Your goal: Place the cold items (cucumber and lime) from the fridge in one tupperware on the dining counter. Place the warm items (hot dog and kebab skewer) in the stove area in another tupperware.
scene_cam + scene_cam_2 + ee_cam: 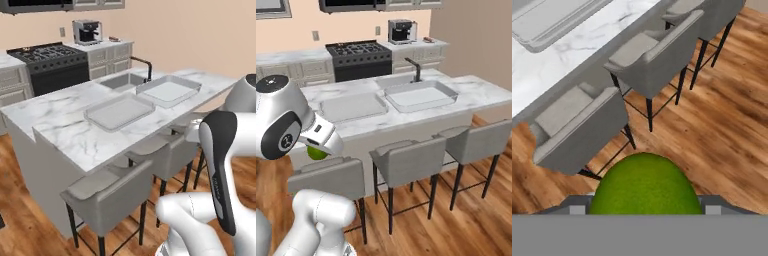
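My gripper [318, 150] is shut on the lime [644, 184], a round bright green ball that hangs high over the wood floor in front of the stools. The lime [317, 153] peeks out under the white hand, in front of the dining counter's left end. Two pale grey tupperwares [336, 118] [452, 95] lie side by side on the marble top, both empty; they also show in the left base view [95, 119] [192, 88]. The stove area [358, 52] stands behind. A tiny item [428, 39] on its right counter is too small to identify. The cucumber and fridge are out of view.
Grey stools [406, 162] line the near side of the counter, directly under and beside my hand [577, 125]. A sink with a black faucet [415, 67] sits behind the trays. A coffee machine [401, 31] stands right of the stove.
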